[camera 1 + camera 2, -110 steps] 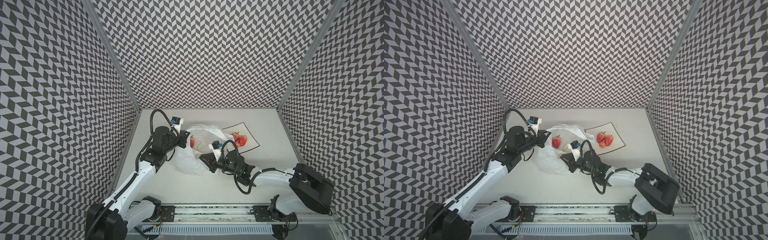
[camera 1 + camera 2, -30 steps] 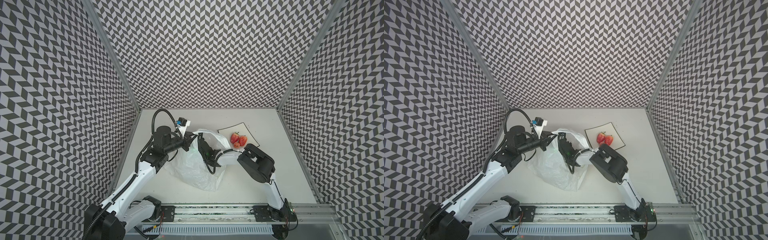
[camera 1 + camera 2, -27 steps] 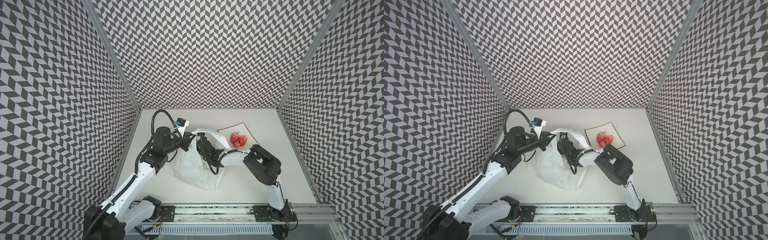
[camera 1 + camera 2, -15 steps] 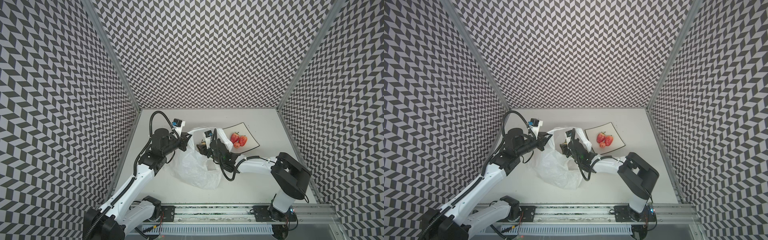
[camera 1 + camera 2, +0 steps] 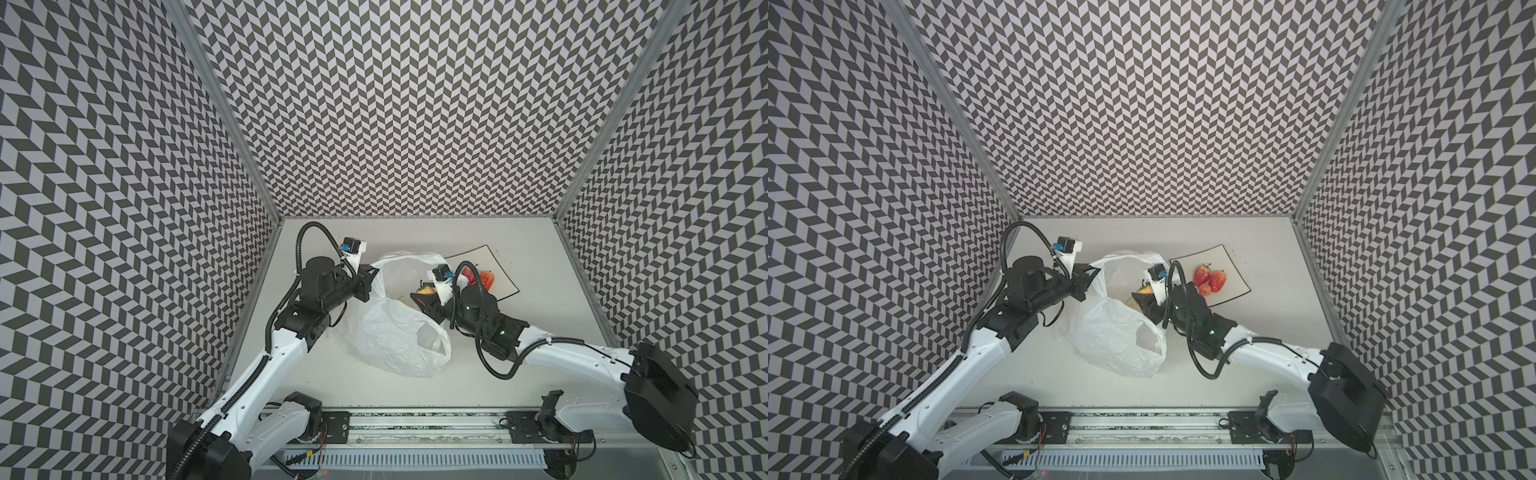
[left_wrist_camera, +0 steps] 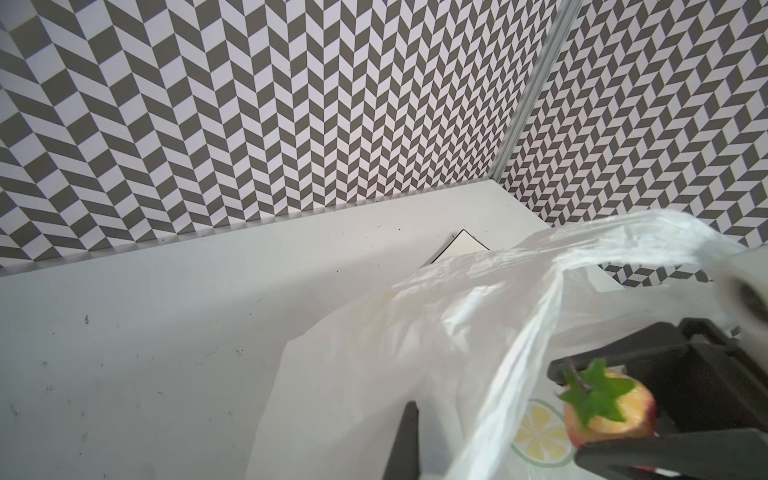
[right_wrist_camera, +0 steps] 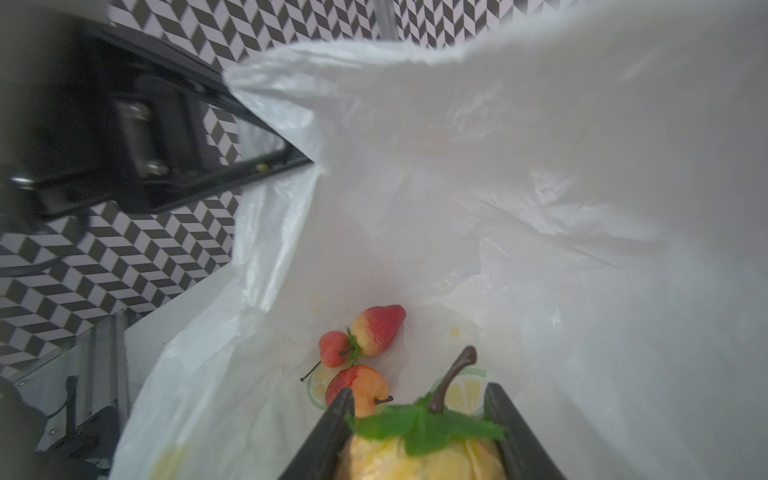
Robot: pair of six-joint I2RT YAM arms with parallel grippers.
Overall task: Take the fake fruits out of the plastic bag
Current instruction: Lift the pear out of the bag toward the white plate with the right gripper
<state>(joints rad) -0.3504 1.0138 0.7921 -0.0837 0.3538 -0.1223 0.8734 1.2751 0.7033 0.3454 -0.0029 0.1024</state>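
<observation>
The crinkly white plastic bag [image 5: 395, 332] [image 5: 1113, 332] lies mid-table with its mouth held up. My left gripper [image 5: 372, 272] [image 5: 1094, 272] [image 6: 413, 415] is shut on the bag's rim. At the mouth, my right gripper [image 5: 424, 293] [image 5: 1144, 293] [image 7: 419, 432] is shut on a yellow-red peach-like fruit [image 7: 419, 457] [image 6: 606, 411] with green leaves and a brown stem. Inside the bag [image 7: 498, 187] lie a strawberry [image 7: 378, 328] and two small round red fruits [image 7: 332, 349] [image 7: 361, 386].
A square white black-rimmed plate [image 5: 486, 257] [image 5: 1229, 266] sits at the back right, just behind my right wrist. It holds two strawberries [image 5: 1202, 274] [image 5: 1218, 280] and a small red fruit [image 5: 1204, 289]. Patterned walls close in three sides.
My right arm has unfolded to the right and drawn its gripper back from deep in the bag to the mouth, with the peach-like fruit in it. The left gripper barely moved.
</observation>
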